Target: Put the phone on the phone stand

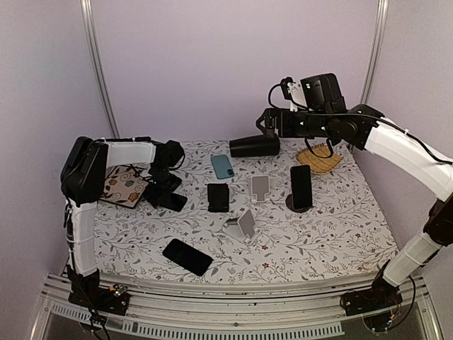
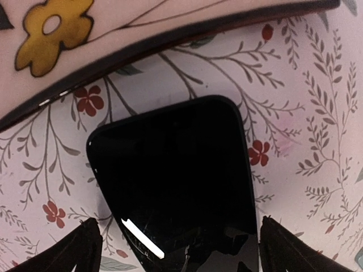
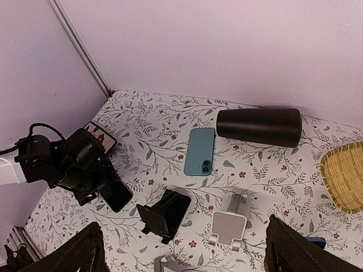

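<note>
A black phone [image 1: 170, 201] lies flat, screen up, at the table's left; it fills the left wrist view [image 2: 176, 181]. My left gripper [image 1: 163, 188] is down over it, open, with one finger [image 2: 76, 249] on each side of the phone; the right finger sits close to the phone's edge. Three empty stands are mid-table: a black stand [image 1: 218, 197], a white stand [image 1: 260, 188] and a silver stand [image 1: 243, 225]. The black stand [image 3: 165, 214] and the white stand [image 3: 228, 226] also show in the right wrist view. My right gripper [image 1: 264, 125] is open and empty, high over the back of the table.
A floral-cased device [image 1: 123, 185] lies just left of the left gripper. A teal phone [image 1: 221, 166], a black cylinder [image 1: 255, 146] and a wicker basket [image 1: 318, 159] are at the back. Another black phone [image 1: 301, 187] stands upright on a round stand; one more [image 1: 187, 256] lies near the front.
</note>
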{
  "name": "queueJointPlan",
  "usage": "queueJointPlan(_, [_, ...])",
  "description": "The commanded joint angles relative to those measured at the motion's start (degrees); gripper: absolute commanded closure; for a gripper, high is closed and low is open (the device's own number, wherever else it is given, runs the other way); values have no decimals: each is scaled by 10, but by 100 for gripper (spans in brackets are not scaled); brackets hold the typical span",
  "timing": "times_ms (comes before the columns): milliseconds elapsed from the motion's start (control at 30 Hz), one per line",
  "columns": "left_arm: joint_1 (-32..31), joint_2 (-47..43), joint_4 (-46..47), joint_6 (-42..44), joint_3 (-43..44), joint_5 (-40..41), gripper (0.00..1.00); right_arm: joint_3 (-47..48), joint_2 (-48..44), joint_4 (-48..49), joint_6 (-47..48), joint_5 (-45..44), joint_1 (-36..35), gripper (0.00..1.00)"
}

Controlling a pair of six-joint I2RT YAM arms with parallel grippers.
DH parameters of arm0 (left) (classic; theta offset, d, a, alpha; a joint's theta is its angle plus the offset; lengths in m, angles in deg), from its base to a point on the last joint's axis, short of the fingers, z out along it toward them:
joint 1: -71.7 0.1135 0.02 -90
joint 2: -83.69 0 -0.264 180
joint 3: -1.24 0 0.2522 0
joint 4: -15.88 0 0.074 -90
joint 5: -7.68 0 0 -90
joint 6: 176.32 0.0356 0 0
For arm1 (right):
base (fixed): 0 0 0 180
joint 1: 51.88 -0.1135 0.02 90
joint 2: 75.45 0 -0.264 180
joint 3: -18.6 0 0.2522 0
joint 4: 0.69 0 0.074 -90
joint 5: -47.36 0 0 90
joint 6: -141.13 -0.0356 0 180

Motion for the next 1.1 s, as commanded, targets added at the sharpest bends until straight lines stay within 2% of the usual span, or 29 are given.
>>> queueJointPlan(0, [18,22,12,-31,5,-15,3,-12,-19,-10,13,11,1,1])
queueJointPlan(300, [29,50,-15,-35,18,-16,4,-15,-5,-2,3,47,1,1])
queueJointPlan(533, [30,51,-11,8,28,-10,27,-20,3,5,-1,51,1,1])
queueJointPlan(767, [27,-16,32,91,13,15,38,-17,12,20,-5,80,1,1])
queueJointPlan(1067, [13,-123,80,179,-17,14,39,-19,31,69,-16,200,1,1])
